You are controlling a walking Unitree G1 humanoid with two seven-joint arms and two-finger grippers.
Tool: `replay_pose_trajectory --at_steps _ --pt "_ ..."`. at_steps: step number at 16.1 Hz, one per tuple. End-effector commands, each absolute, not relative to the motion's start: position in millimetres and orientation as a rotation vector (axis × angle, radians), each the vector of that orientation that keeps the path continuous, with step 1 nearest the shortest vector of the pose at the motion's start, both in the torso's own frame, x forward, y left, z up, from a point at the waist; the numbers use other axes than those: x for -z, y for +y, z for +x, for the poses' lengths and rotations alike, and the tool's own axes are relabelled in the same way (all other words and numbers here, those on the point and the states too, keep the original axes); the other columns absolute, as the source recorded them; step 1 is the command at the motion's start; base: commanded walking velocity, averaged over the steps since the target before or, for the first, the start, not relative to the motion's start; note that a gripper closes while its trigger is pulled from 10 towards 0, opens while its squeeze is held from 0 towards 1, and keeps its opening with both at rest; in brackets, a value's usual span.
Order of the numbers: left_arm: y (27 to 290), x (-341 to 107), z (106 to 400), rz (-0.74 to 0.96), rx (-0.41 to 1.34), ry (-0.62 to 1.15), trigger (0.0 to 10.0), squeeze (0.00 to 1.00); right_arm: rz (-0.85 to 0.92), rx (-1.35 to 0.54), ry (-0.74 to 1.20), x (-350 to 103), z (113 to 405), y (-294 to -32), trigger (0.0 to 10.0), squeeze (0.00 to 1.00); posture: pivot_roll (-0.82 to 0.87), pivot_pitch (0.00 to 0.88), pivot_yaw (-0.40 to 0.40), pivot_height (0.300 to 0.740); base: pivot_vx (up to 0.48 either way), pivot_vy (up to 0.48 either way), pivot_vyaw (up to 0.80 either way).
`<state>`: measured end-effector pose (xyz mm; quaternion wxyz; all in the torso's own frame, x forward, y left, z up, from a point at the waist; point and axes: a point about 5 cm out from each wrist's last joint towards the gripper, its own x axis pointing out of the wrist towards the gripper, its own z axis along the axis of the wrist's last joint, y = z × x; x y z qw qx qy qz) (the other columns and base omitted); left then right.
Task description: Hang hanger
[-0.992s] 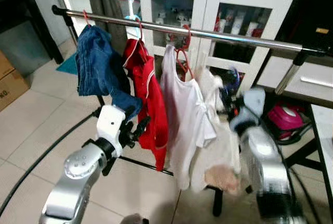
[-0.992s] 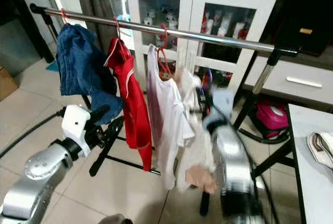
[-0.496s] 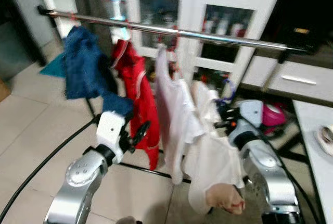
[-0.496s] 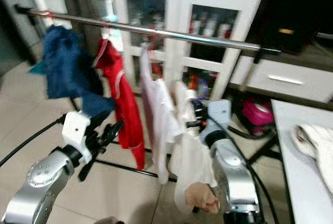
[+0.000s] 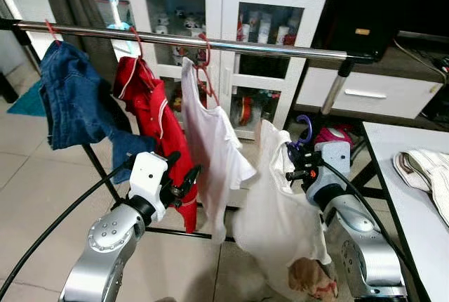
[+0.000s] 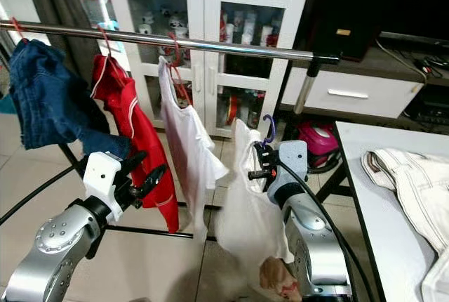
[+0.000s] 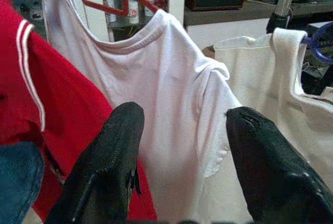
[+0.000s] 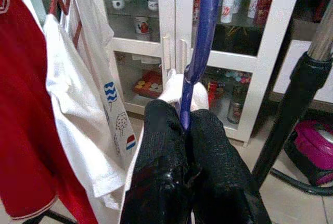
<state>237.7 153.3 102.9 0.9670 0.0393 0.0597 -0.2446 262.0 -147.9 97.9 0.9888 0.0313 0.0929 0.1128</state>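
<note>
The blue hanger (image 8: 200, 31) carries a cream-white garment (image 5: 277, 211) and sits clamped at its neck between the two fingers of the right tool (image 5: 300, 168), its hook pointing upward. It is not yet on the steel rail (image 5: 210, 42): the hook's curl hangs below the bar and nearer the robot, off toward the rail's right end where the black upright post (image 5: 335, 95) meets it. That is the relation the coming move turns on (as I judge it): the rail runs across the view from left to right, the hook lies under it, so the hanger must rise above the bar and go forward before it can drop on.

The bare stretch of rail between the white T-shirt (image 5: 210, 147) on its red hanger (image 5: 205, 63) and the post looks like the natural slot. Further left along the rail hang a red garment (image 5: 151, 119) and blue denim (image 5: 70, 105).

The left tool (image 5: 184, 175) has its fingers spread apart, gripping nothing, just beside the red garment's hem. Neither arm is clearly the nearer one. A white cabinet (image 5: 224, 7) stands behind the rail.
</note>
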Motion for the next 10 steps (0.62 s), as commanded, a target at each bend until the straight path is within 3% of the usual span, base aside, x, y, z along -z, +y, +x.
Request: replay_pose_trajectory --at_steps 1,10 --pt "153.0 -108.2 238.5 0.084 0.503 0.101 10.0 0.0 0.073 -0.226 0.163 -105.1 261.8 -147.5 10.0 0.0 0.0 0.0 -0.015 0.74 0.0 0.0 -0.47" --pt "152.2 -108.6 240.5 0.086 0.509 0.097 10.0 0.0 0.078 -0.222 0.18 -105.7 262.3 -146.8 10.0 0.0 0.0 0.0 -0.013 0.74 -0.236 0.0 0.0"
